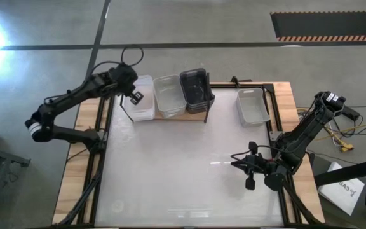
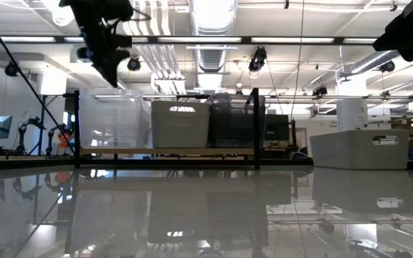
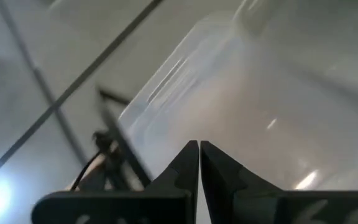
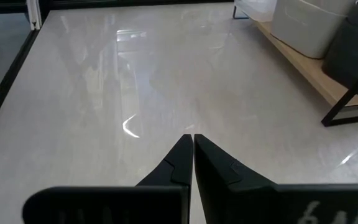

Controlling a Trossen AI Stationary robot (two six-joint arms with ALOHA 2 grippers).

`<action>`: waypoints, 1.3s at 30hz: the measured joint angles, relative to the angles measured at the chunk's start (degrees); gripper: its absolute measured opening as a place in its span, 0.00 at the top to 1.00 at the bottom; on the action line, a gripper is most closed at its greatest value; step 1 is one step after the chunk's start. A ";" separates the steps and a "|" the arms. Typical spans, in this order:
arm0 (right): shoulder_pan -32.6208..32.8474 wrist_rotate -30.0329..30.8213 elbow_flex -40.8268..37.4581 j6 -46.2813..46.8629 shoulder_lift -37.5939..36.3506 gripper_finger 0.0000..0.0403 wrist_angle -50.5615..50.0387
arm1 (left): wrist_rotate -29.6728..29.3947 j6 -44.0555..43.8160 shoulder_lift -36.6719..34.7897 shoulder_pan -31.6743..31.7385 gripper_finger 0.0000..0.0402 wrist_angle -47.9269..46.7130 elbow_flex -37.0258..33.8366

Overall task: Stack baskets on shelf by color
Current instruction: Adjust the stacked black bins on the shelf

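Overhead, the left gripper [image 1: 134, 97] is hanging over the far left end of the shelf [image 1: 170, 116], its fingers [image 3: 188, 163] pressed together tip to tip and holding nothing. Directly beneath it the translucent white basket [image 1: 142, 98] is sitting on the shelf's left place, and in the left wrist view that basket's [image 3: 241, 112] rim and pale inside are filling the space past the closed tips. Just beside it, in the middle place, a light grey basket [image 1: 168, 96] is standing, and at the right end a dark grey basket [image 1: 194, 88] is standing next to that; the three are lining up side by side along the board. From table height the shelf's wooden board [image 2: 167, 151] is showing under them, with the translucent basket [image 2: 113, 122], the light grey one [image 2: 180, 123] and the dark one [image 2: 236, 122] in a row, and the left gripper [image 2: 110, 68] is hovering above the leftmost.

Well apart to the right, a second light grey basket [image 1: 252, 105] is sitting on the white table [image 1: 183, 172] near its far right corner. The right gripper [image 1: 249, 166] is waiting low over the table's near right part, its fingers [image 4: 179, 158] also closed on nothing.
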 joint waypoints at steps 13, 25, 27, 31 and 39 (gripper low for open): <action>-15.75 6.23 0.02 3.33 -4.42 0.98 -7.74 | 0.17 -5.61 2.23 -24.91 1.00 10.19 1.87; -77.90 -38.30 -3.32 -28.48 -2.45 0.98 19.57 | -17.82 -19.87 6.08 -46.17 1.00 10.41 1.57; -84.96 -42.87 -3.24 -28.28 1.22 0.98 23.42 | -18.00 -19.92 5.97 -47.09 1.00 10.46 1.61; -91.02 -55.24 -2.86 -25.31 9.74 0.98 31.42 | -18.09 -19.96 5.63 -47.58 1.00 10.57 1.59; -86.41 -57.60 -0.73 -25.00 19.80 0.98 34.58 | -18.09 -19.92 5.60 -47.59 1.00 10.55 1.77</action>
